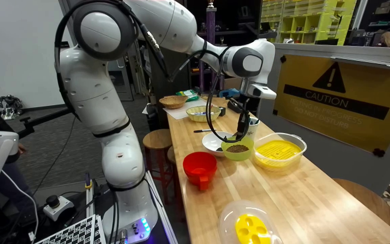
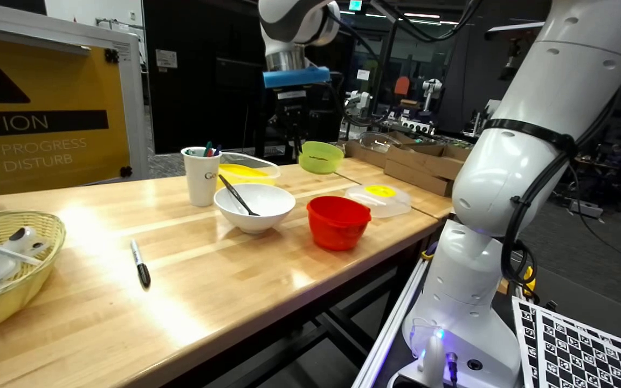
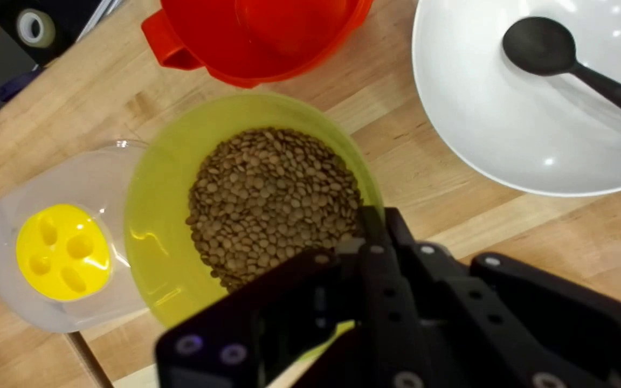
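1. My gripper point(image 3: 380, 222), nearly closed, pinches the green bowl point(image 2: 321, 164) by its rim.
2. It hangs beside my tip, lentils point(image 3: 273, 199) inside, above the table point(image 1: 300, 196).
3. The red bowl point(image 2: 338, 229) stands nearer my edge.

Lentils point(image 3: 275, 199) in raised bowl point(image 3: 157, 205), spoon point(image 3: 539, 46) in lower bowl point(image 3: 504, 145) on table point(image 3: 407, 161).

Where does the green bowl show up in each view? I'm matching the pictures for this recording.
In an exterior view: the green bowl, right of centre and a little below it.
In an exterior view: the green bowl, just above centre.
In the wrist view: the green bowl, large, mostly left of centre, its rim in the gripper.
Shared landmark: the red bowl, cut by the wrist view's top edge.
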Robot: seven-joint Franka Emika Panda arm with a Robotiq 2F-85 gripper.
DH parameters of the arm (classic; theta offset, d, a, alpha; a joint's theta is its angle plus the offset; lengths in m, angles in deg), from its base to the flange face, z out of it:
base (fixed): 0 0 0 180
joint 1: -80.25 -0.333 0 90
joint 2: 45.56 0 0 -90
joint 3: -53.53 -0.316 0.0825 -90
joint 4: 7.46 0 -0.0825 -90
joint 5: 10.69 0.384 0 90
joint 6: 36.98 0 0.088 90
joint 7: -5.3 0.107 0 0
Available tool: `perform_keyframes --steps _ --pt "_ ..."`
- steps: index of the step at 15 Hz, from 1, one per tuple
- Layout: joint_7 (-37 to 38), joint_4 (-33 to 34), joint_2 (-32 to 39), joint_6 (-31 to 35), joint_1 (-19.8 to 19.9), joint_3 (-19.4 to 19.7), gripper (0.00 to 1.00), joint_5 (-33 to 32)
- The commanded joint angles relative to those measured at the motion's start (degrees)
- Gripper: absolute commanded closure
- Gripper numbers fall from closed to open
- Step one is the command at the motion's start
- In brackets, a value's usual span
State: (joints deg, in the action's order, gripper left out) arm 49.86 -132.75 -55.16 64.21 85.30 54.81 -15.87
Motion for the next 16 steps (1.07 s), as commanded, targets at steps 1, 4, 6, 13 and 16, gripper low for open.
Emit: perform_keyframes --steps 1,4,6,13,16 --pt "0.8 -1.7 -3.1 -1.1 -1.1 -1.9 0.99 -1.7" --pt "0.8 -2.1 -4.0 -1.0 -1.9 -3.3 0.99 -2.0" --pt "0.9 -2.4 -4.5 -1.0 -2.4 -4.2 0.99 -2.3" --pt "-0.5 -2.3 -5.5 -1.0 -4.6 -7.2 0.99 -1.5" --pt "-1.3 -2.1 -5.6 -0.7 -5.6 -8.0 0.99 -1.0"
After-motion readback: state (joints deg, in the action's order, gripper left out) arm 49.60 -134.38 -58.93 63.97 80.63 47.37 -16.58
